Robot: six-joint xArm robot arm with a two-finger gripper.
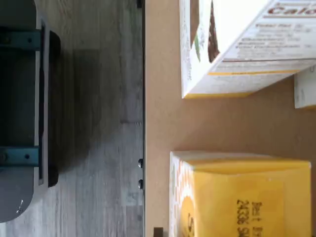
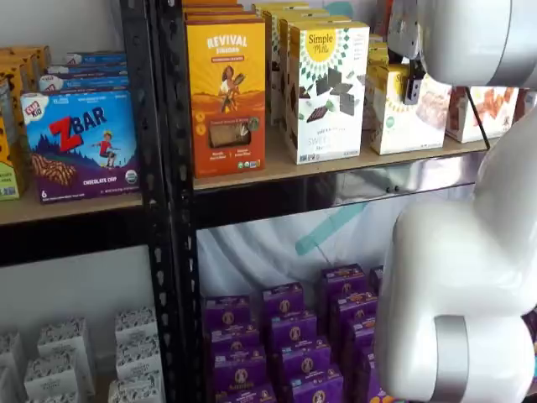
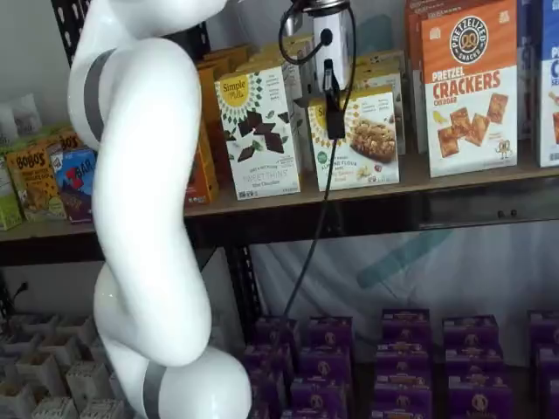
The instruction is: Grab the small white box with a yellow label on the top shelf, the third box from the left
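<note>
End effector at the top shelf, over the small white box

My white arm (image 3: 144,218) filled the foreground; behind it the top shelf (image 3: 472,179) carried the tall Simple Mills box (image 3: 259,131), and at its three o'clock stood the small white box (image 3: 367,140). My end effector (image 3: 333,109) hung against that box's front upper edge, seen side-on, so I could not tell its spread or whether it gripped.

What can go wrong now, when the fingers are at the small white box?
1. In a shelf view only one dark finger shows, against the small box; if the grip is off-centre, the box may twist or slip.
2. The tall Simple Mills box stands close beside it, so it may be knocked.
3. The cable hangs across the shelf's front beam and may catch.
</note>
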